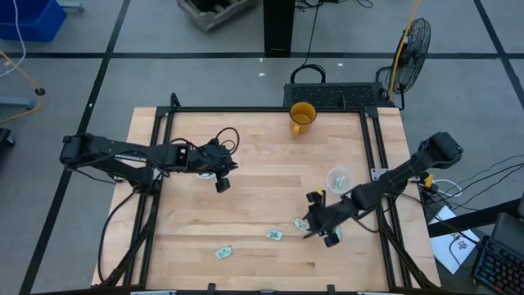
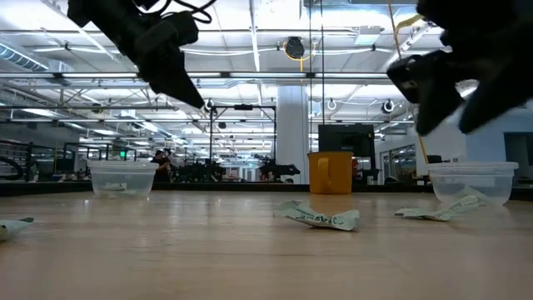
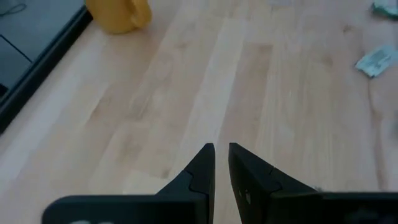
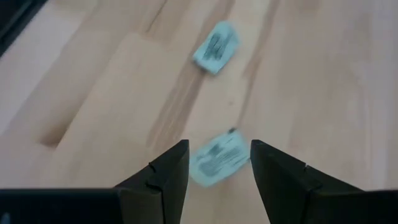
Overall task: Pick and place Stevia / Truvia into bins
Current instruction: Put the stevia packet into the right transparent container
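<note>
Seen from above, 2 dark arms work a wooden counter (image 1: 246, 205). The left pincer (image 1: 222, 182) hangs over bare wood left of centre. The right pincer (image 1: 321, 220) hovers near the front right, above a pale green packet (image 1: 302, 223). Another packet (image 1: 274, 235) lies just beside it, and a 3rd packet (image 1: 223, 252) lies farther left near the front edge. A clear cup (image 1: 339, 178) stands behind the right pincer, and a yellow cup (image 1: 302, 117) stands at the back edge.

At counter level, 2 clear cups show: one cup on the left (image 2: 122, 178) and one on the right (image 2: 470, 182), each with something pale inside. A crumpled packet (image 2: 321, 217) lies mid-counter, and another (image 2: 437, 210) lies just before the right-hand cup. The yellow cup (image 2: 331, 172) stands behind them. Both arms hang above the wood.

From the left wrist, the left pincer (image 3: 221, 153) has its fingers almost pressed together, a thin slit between them, holding nothing. The yellow cup (image 3: 118, 14) and a packet (image 3: 377, 61) sit far off.

From the right wrist, the right pincer (image 4: 219, 155) is spread, with a packet (image 4: 216, 160) lying on the wood between the tips. Another packet (image 4: 216, 48) lies beyond.
</note>
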Controlling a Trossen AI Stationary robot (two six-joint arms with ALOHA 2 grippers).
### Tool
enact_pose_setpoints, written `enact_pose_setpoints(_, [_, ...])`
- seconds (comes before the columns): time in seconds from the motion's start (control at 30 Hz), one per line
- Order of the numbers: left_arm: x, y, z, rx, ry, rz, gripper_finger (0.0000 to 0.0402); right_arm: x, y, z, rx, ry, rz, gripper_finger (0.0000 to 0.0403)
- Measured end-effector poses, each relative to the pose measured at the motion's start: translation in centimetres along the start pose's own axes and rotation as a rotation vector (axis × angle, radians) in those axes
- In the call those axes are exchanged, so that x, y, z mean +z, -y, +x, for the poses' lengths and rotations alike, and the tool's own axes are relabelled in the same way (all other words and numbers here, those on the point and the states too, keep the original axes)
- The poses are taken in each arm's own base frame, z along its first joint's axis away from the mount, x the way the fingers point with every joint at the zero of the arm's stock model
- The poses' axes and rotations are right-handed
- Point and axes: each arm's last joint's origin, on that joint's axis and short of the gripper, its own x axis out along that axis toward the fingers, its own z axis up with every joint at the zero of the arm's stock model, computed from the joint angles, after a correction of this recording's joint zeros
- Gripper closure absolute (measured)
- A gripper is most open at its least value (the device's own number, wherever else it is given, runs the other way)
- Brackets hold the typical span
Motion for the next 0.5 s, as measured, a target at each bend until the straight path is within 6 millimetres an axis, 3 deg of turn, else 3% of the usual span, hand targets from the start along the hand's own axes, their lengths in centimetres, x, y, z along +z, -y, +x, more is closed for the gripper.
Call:
enact_pose_setpoints(0.17, [-0.1, 0.0, 0.2, 0.001, -0.008, 0.004, 0.0350, -0.8, -1.3, 1.5, 0.011, -0.060, -0.040, 0.0238])
enact_pose_setpoints(0.33, [-0.2, 0.1, 0.4, 0.003, -0.016, 0.005, 0.0350, -1.9, -1.5, 3.7, -0.047, -0.140, -0.113, 0.0238])
enact_pose_setpoints(0.5, [-0.2, 0.0, 0.4, 0.003, -0.016, 0.006, 0.0350, -2.4, -1.7, 4.6, -0.044, -0.168, -0.136, 0.0238])
